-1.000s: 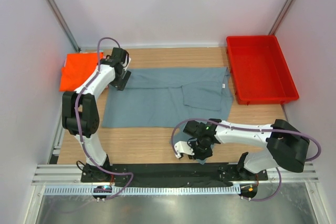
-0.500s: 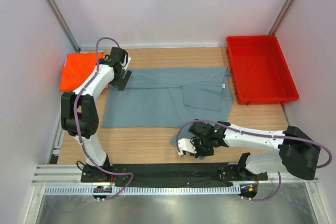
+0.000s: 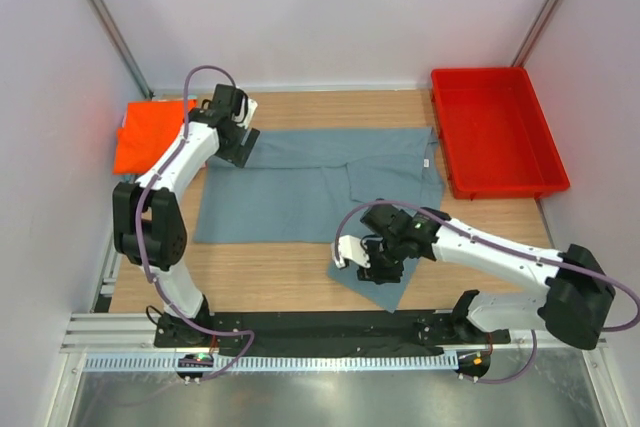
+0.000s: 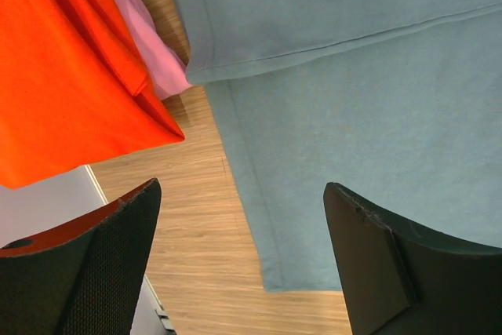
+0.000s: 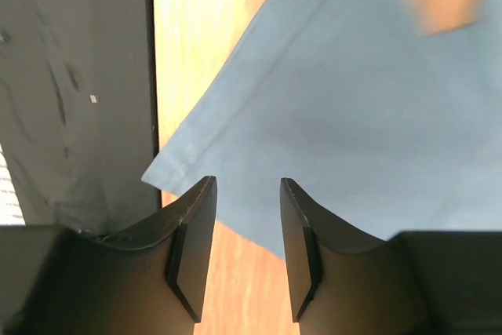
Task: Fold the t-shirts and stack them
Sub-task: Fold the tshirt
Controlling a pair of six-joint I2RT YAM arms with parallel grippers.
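Note:
The grey-blue t-shirt (image 3: 310,187) lies spread flat mid-table, its white neck label (image 3: 428,162) at the right edge. The folded orange shirt (image 3: 145,137) lies at the far left, with the pink shirt (image 4: 149,37) under its edge. My left gripper (image 3: 238,143) is wide open and empty above the grey-blue shirt's far left corner (image 4: 298,264); it shows in the left wrist view (image 4: 241,187). My right gripper (image 3: 376,257) is open over a grey-blue cloth corner (image 3: 388,289) near the front edge. The wrist view shows that cloth (image 5: 329,115) below its parted fingers (image 5: 247,186).
The red plastic bin (image 3: 495,132) stands at the back right, with nothing showing in it. A black strip (image 3: 300,332) runs along the table's front edge, just beyond the cloth corner. White walls close in the table on three sides.
My right gripper has moved away from the front edge, toward the table's middle, and the grey-blue cloth corner now shows spread below it. My left gripper has shifted slightly toward the back.

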